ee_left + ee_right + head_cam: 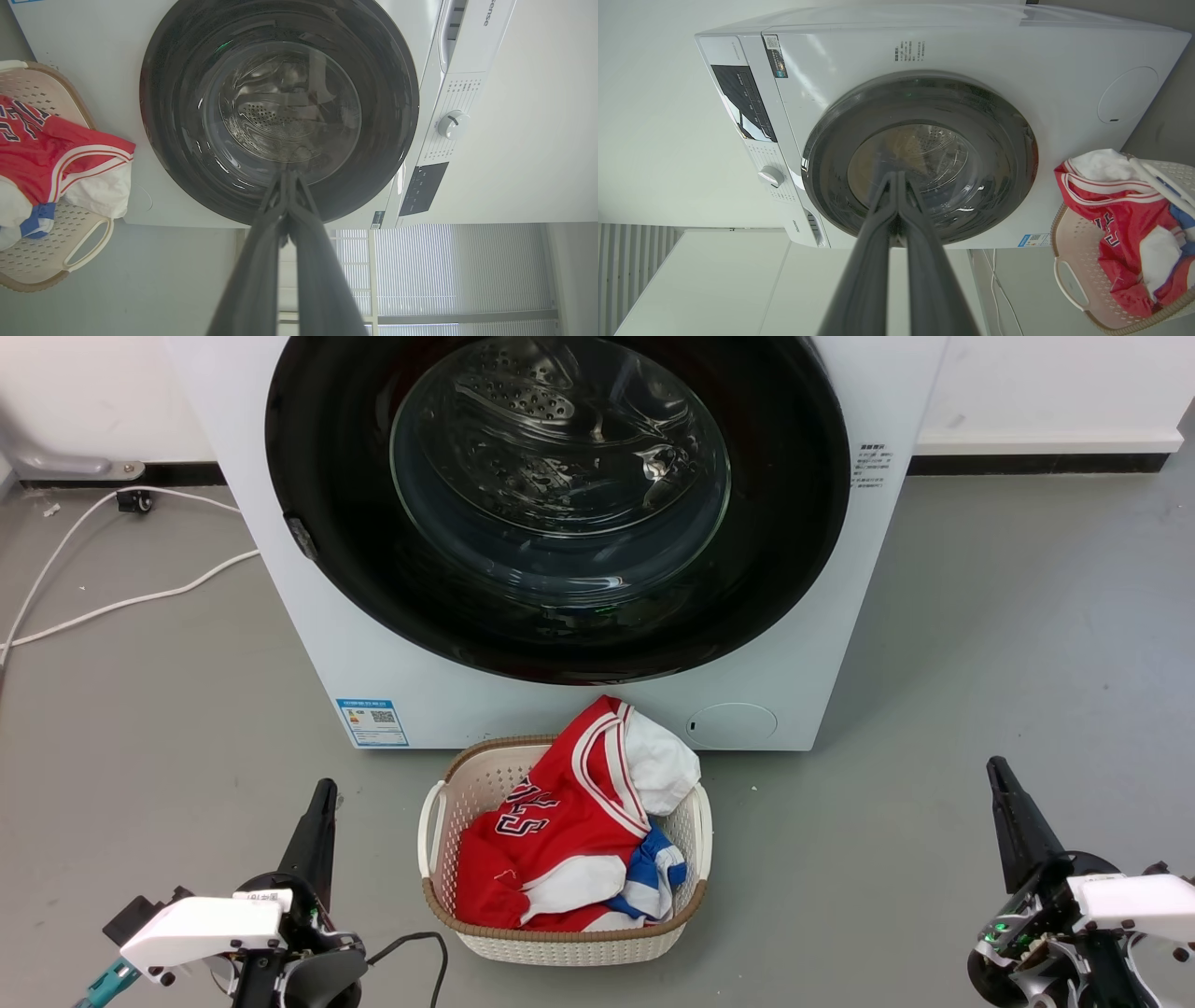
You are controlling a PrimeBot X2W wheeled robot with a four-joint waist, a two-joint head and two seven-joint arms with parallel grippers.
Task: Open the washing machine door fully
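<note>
The white washing machine [280,523] stands ahead of me, and its round glossy black door [784,551] with a clear glass bowl lies flat against the front, closed. Both wrist views face the same door [397,116] [822,154] from a distance. My left gripper [326,787] sits low at the left, fingers pressed together, shut and holding nothing; its tips [287,173] point at the door. My right gripper [995,764] hovers low at the right, also shut and empty, with its tips [896,173] aimed at the door glass. Neither gripper touches the machine.
A cream laundry basket [439,821] with a red jersey [551,812] and other clothes stands on the grey floor right in front of the machine, between my arms. White cables [112,602] trail on the floor at the left. A wall runs behind.
</note>
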